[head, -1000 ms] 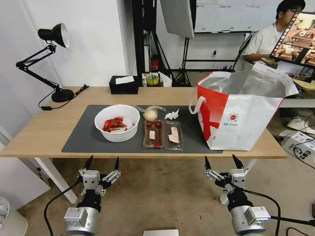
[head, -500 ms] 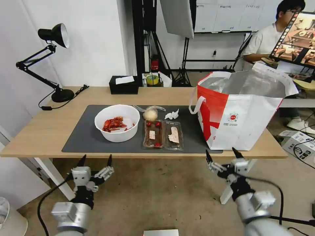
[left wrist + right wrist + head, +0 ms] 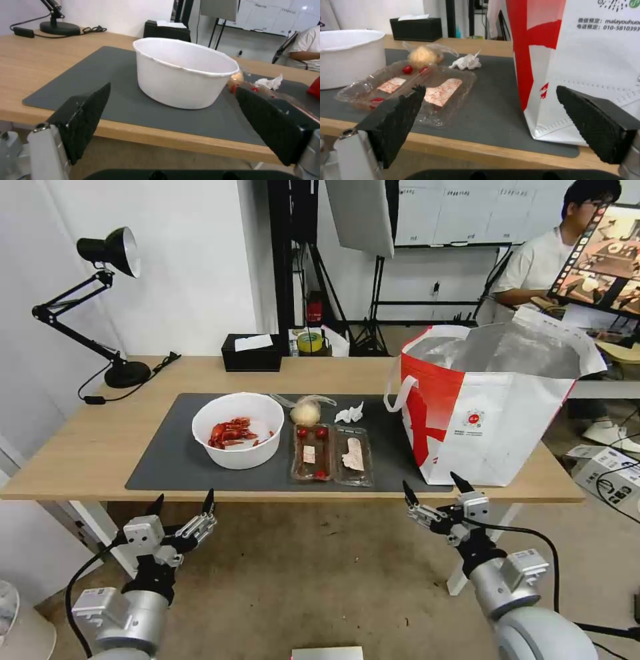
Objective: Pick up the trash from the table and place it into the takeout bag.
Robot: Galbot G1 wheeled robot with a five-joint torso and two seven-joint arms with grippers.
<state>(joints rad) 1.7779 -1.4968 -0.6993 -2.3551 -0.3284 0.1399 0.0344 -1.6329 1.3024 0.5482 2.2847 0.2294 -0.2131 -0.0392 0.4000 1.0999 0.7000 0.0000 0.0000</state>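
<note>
Both pincers, left pincer [image 3: 181, 503] and right pincer [image 3: 432, 488], are held open before the worktop [image 3: 80, 447]. On the takeout bag [image 3: 596, 57], "malayouhuo" is legible beside the tray [image 3: 420, 92]; red scraps are seen inside the bowl [image 3: 238, 430] from above.

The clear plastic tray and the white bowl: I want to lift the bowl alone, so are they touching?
Apart. In the head view a strip of dark mat shows between the white bowl and the clear plastic tray.
</note>
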